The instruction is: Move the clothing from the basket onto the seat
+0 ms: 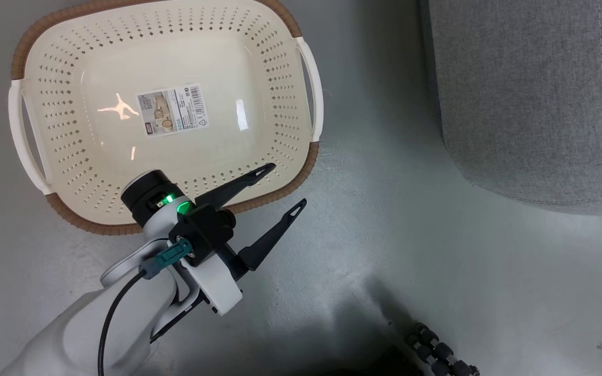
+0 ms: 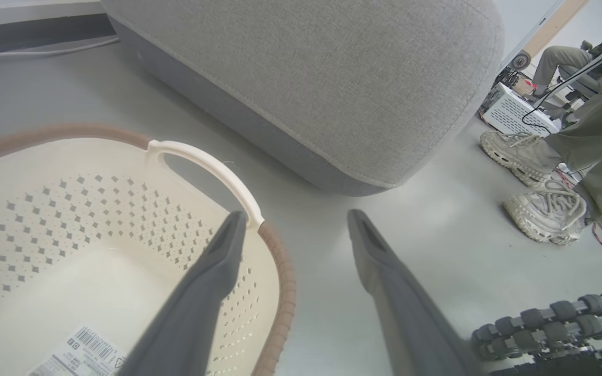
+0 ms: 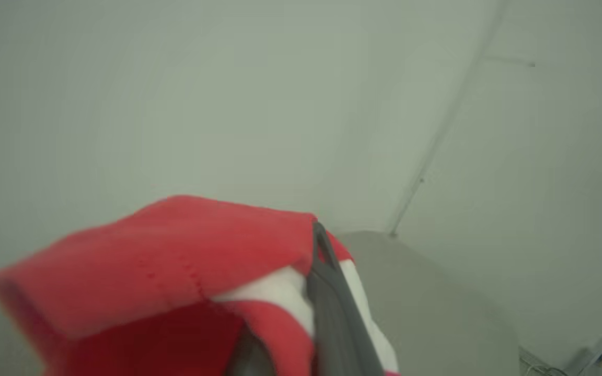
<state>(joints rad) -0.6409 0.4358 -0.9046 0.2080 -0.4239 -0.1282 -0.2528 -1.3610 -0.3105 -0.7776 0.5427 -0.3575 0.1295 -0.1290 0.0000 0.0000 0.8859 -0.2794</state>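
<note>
Sitting on grey floor [image 1: 437, 261] near seat [image 1: 531, 94]: basket [image 1: 280, 136]; left hand [image 1: 288, 184] released, right hand [image 3: 317, 245] grasping clothing [image 3: 175, 250].

Head cam top-down; L-wrist low, sharing basket [image 1: 280, 104].

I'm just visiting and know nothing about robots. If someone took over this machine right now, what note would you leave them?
Left tool: open, holding nothing.
Right tool: shut on red and white clothing.
Basket: on the floor, no clothing inside, left tool at its near rim.
Seat: beside the basket; the part in view is bare.
Done: basket emptied.
Left: lay the held piece on the seat and let go.
</note>
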